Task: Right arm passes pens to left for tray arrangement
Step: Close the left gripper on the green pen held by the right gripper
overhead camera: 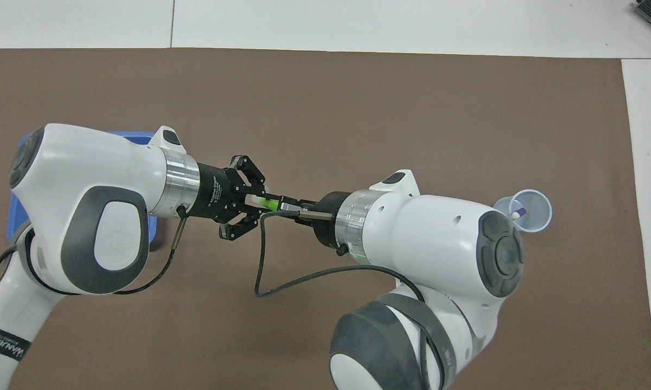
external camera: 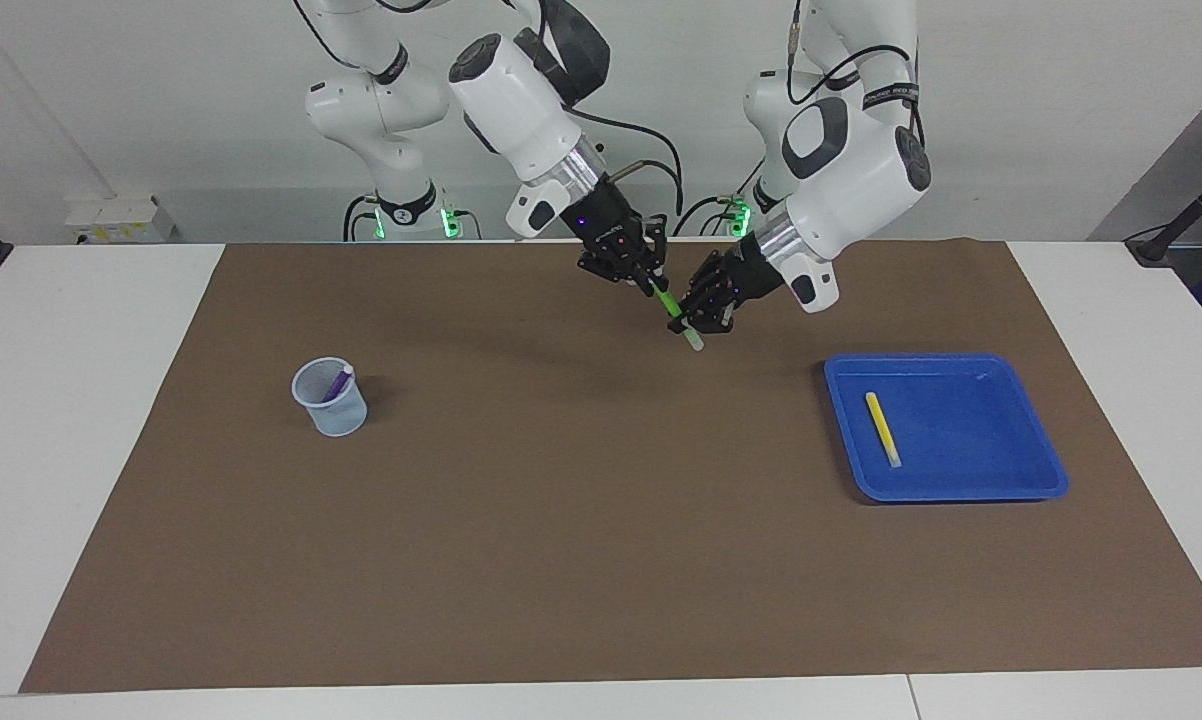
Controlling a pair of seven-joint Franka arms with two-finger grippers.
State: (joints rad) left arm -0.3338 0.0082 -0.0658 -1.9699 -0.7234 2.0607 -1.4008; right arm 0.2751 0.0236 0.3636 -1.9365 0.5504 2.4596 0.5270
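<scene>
**Green pen, both claws on it**

My left gripper (external camera: 698,312) is clamped on the green pen (external camera: 673,305) near its pale tip; the right gripper (external camera: 637,272) pinches the upper end, mid-air over the mat (external camera: 581,520). I'd confirm the left hold, then release the right cleanly, no twisting. Yellow pen (external camera: 883,428) lies in the tray (external camera: 1046,480); purple pen (external camera: 338,383) waits in the cup (external camera: 333,412).

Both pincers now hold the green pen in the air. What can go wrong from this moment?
1. Left pincer and right pincer are both shut on the green pen, over the brown mat. If either arm pulls before the right lets go, the pen may twist or slip.
2. The left grips near the pale tip, so the pen may tilt after release.
3. The yellow pen already lies in the blue tray; the green one could land on it.
</scene>
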